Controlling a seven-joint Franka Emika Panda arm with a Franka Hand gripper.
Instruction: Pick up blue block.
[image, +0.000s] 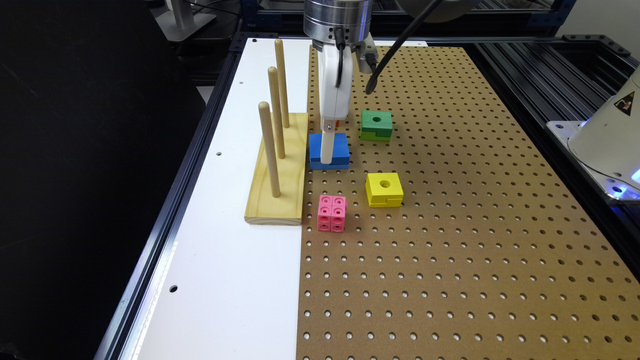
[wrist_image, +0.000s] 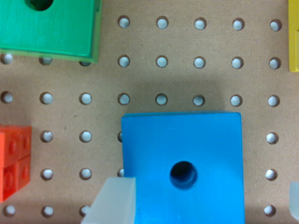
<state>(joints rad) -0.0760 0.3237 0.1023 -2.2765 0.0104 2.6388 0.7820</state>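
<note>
Blue block (image: 328, 151) sits flat on the pegboard worktop (image: 450, 250), just beside the wooden peg stand (image: 276, 170), with the claw (wrist_image: 201, 200) spread apart, one pale finger (wrist_image: 114, 200) at each flank. To grip well, I judge it should sink until both fingers straddle the sides squarely, then close evenly. Green block (image: 376, 125), yellow block (image: 384, 189) and pink cube (image: 331, 213) lie nearby. Dark metal framing borders the board.
</note>
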